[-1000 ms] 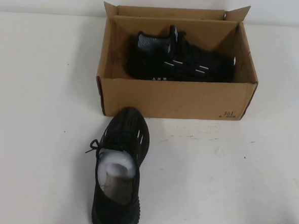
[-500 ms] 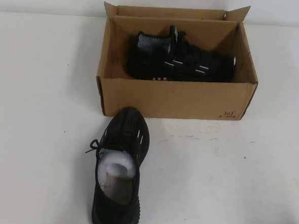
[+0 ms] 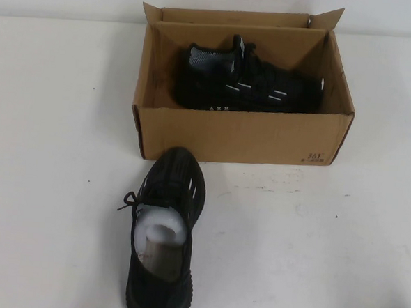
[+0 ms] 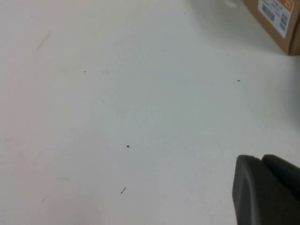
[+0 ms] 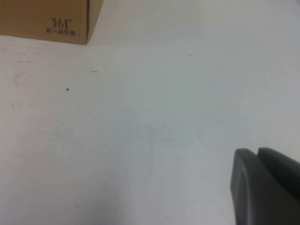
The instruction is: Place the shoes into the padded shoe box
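No movement; both claws over white table (image 3: 326, 238).

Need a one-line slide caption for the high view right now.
One shoe lies in the box, the other on the table; neither gripper in view.

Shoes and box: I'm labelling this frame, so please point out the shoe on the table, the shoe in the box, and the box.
Shoe on table (image 3: 164, 235), high view, on its white paper stuffing.
Shoe in box (image 3: 255, 87), high view, on its black side.
Box (image 3: 241, 137), high view, on its front wall.
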